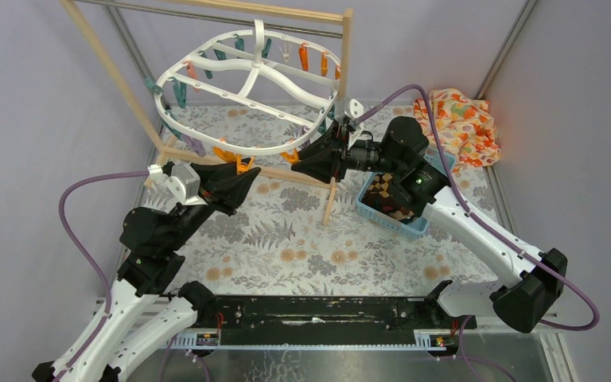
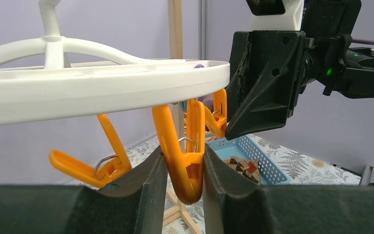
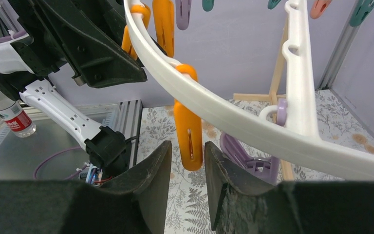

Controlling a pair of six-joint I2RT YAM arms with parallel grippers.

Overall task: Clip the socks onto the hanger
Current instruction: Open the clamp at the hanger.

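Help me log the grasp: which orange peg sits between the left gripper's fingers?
The upright orange peg under the hanger rim, pinched by the left gripper; its left neighbour hangs splayed and untouched.

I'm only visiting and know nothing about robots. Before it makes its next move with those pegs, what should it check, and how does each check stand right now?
1. Left claw gripping an orange peg: ok, its fingers press both sides.
2. That peg's mouth open wide enough for a sock: cannot tell.
3. Sock held ready: not ok. The brown checked sock lies in the blue basket, and neither claw holds it.
4. Right claw free to fetch it: ok. It is open, at a second orange peg.
5. Hanger hooked on the wooden rack: ok.
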